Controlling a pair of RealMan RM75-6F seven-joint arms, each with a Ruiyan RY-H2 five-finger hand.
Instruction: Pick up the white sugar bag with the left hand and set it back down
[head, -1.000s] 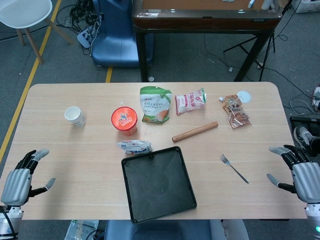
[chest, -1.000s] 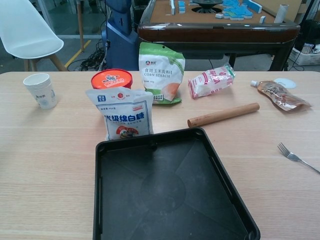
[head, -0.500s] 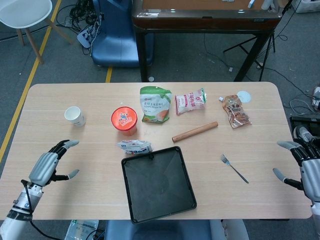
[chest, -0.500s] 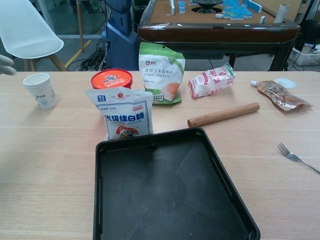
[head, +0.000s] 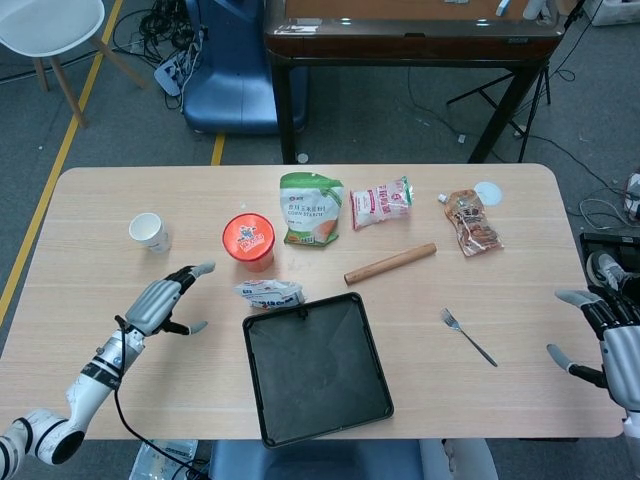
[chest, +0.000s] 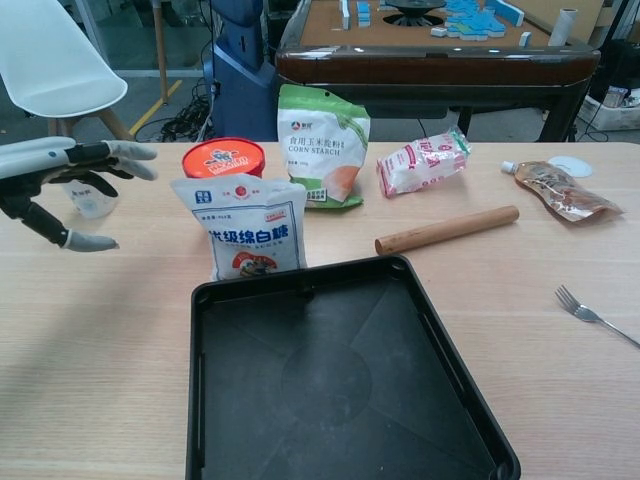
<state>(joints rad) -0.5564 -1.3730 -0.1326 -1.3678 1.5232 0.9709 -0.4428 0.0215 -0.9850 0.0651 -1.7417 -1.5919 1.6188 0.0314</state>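
Reaching toward the white sugar bag (chest: 247, 226), the left hand (chest: 62, 185) hovers beside it near the desk's (head: 90, 230) middle, fingers spread wide, holding nothing; lifting and setting down remain.

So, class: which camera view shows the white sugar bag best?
The chest view: the white sugar bag stands upright facing the camera, its printed front readable. The head view shows white sugar bag from above, small and foreshortened behind the black tray.

Wooden table (head: 100, 210), black tray (head: 315, 367) (front centre), fork (head: 468, 336), rolling pin (head: 390, 264)
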